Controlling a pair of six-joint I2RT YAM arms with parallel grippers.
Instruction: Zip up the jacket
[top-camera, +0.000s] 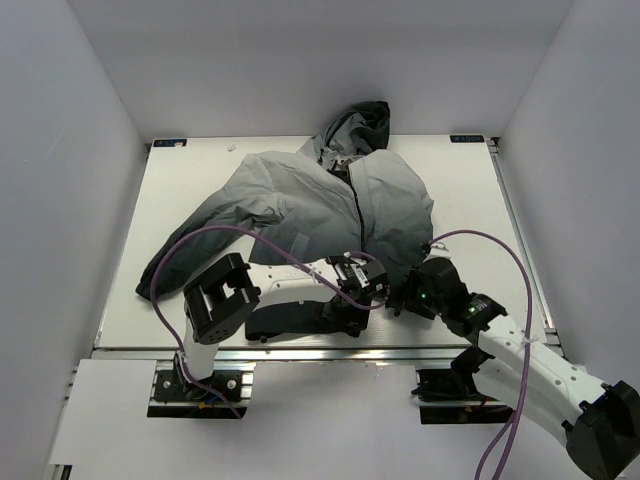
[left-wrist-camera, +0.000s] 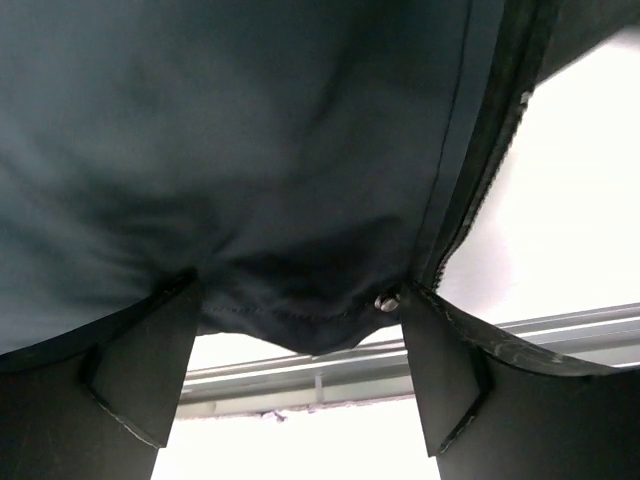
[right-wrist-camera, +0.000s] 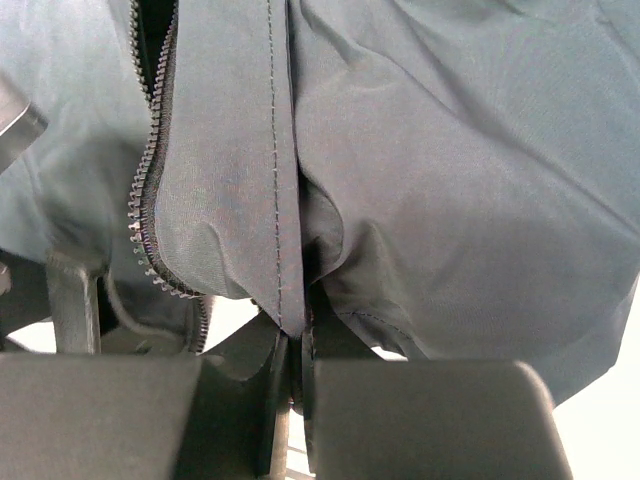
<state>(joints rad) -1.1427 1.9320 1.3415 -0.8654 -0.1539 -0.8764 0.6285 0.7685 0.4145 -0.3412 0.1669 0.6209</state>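
White flat table (top-camera: 200, 180): carries the whole work. The large hooded fabric jacket (top-camera: 330, 200), light grey at the shoulders and shading to black at the hem, lies spread front-up across it. The hood is at the far edge, the hem is at the near edge by the arm bases, and one sleeve trails to the left.

Both arms reach to the middle of the hem, where the dark front zipper (top-camera: 358, 210) ends; this is judged to be where closing must start.

Left gripper (left-wrist-camera: 295, 375): jaws stand well apart. The black hem sags between the two fingers (left-wrist-camera: 150, 370) and nothing is pinched. The placement appears meant to prop the hem off the table and spread it.

Right gripper (right-wrist-camera: 293, 365): jaws are together, clamped on the stitched front edge of the jacket just beside the opening. This grip probably anchors one panel so the hem cannot ride up under a pull.

Zipper teeth (right-wrist-camera: 150, 220): a single unmeshed row curls along the neighbouring panel edge, so the bottom of the front is open here. From above, whether the upper run is meshed cannot be told. The slider is not visible.

Small round metal snap (left-wrist-camera: 385, 301): set in the hem corner, touching the inner face of the right-hand finger in the left wrist view, beside the zipper tape.

Judgement: an early stage, with alignment of the two bottom ends not yet done.
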